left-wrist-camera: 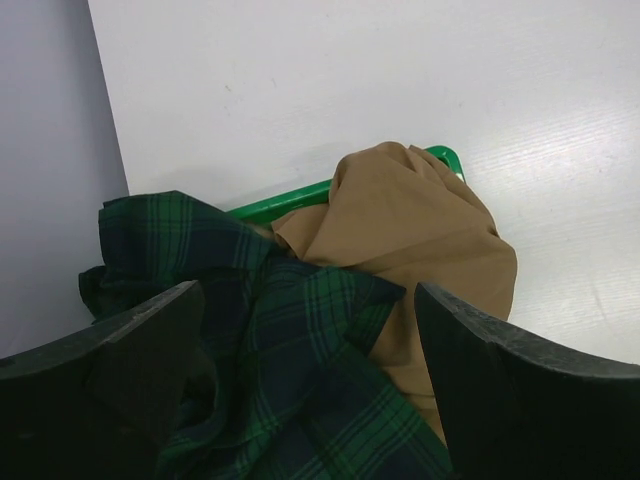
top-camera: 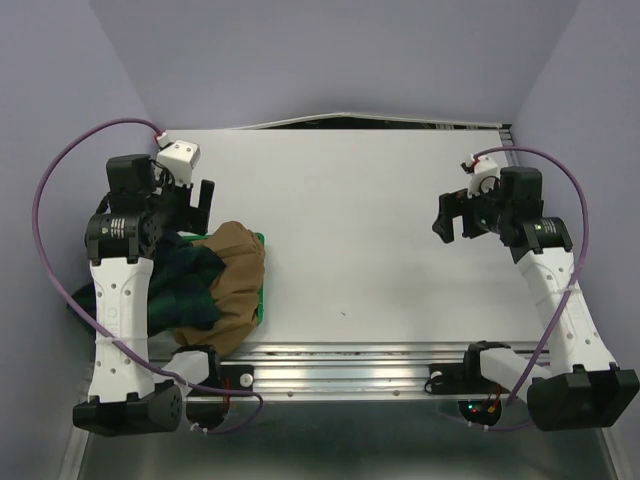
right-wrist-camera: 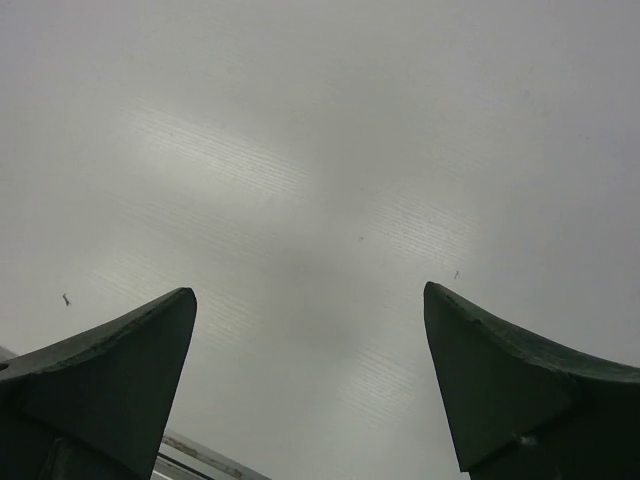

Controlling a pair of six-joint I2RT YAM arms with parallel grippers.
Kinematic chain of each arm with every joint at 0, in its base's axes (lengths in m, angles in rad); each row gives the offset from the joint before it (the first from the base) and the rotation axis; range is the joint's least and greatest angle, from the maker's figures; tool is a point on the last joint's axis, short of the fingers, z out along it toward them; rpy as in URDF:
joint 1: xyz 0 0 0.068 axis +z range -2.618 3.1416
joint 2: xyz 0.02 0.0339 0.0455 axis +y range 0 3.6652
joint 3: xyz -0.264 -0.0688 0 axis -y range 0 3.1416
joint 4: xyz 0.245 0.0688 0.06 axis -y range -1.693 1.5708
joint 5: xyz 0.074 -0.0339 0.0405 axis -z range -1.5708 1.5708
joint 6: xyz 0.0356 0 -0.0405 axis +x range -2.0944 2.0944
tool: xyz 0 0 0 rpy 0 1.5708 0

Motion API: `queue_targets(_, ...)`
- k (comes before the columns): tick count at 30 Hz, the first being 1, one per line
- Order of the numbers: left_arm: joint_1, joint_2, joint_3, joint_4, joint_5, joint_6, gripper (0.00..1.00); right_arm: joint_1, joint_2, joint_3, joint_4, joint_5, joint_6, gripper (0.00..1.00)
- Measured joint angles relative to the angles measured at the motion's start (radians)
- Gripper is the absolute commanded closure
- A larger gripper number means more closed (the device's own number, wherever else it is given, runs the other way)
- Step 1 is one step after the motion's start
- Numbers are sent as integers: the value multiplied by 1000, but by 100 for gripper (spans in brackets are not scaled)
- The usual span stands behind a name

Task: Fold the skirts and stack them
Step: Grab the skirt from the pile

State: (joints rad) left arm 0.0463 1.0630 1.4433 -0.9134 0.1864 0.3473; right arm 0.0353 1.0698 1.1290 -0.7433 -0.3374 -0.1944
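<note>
Skirts (top-camera: 215,290) heaped together on the left near part of the white table (top-camera: 400,240), directly beside the left arm, crumpled, unfolded and unstacked. Two garments distinguishable in the heap. Larger item: tartan skirt (top-camera: 190,295) (left-wrist-camera: 290,390), dark green and navy with thin lighter green lines, bunched into deep irregular folds, on the left side of the heap and partly hidden under the left arm in the top view. Smaller item: tan skirt (top-camera: 238,275) (left-wrist-camera: 410,230), plain tan-brown, unpatterned, in broad soft folds, on the right and far side of the heap, touching the tartan cloth along a ragged overlap; order of layers at that overlap not clear. Beneath both garments, green tray (top-camera: 261,295) (left-wrist-camera: 290,195), visible only as a thin rim strip at the right edge of the heap and as one corner with a short length of rim in the left wrist view, tan cloth draped across it. Left gripper (top-camera: 190,205) (left-wrist-camera: 305,300) above the far left part of the heap, fingers spread wide, nothing between the pads, no contact with cloth visible. Right gripper (top-camera: 455,215) (right-wrist-camera: 310,300) well apart from the heap, over bare table on the right, fingers likewise spread wide and holding nothing.
</note>
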Motion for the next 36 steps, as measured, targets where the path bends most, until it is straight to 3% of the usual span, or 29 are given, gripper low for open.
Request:
queue_targets(10, 0, 39, 106, -149, -73, 124, 2, 0, 0, 0, -55, -19, -43, 0)
queue_targets(17, 0, -127, -115, -193, -247, 242, 2, 0, 0, 0, -74, -38, -67, 0)
queue_targets(23, 0, -211, -264, -214, -309, 304, 2, 0, -1, -6, -78, -65, -71, 0)
queue_targets(34, 0, -201, -491, -72, -436, 322, 2, 0, 1, -17, -80, -70, -73, 0)
queue_targets(36, 0, -184, -513, -29, -455, 322, 8, 0, 1, -17, -80, -70, -72, 0)
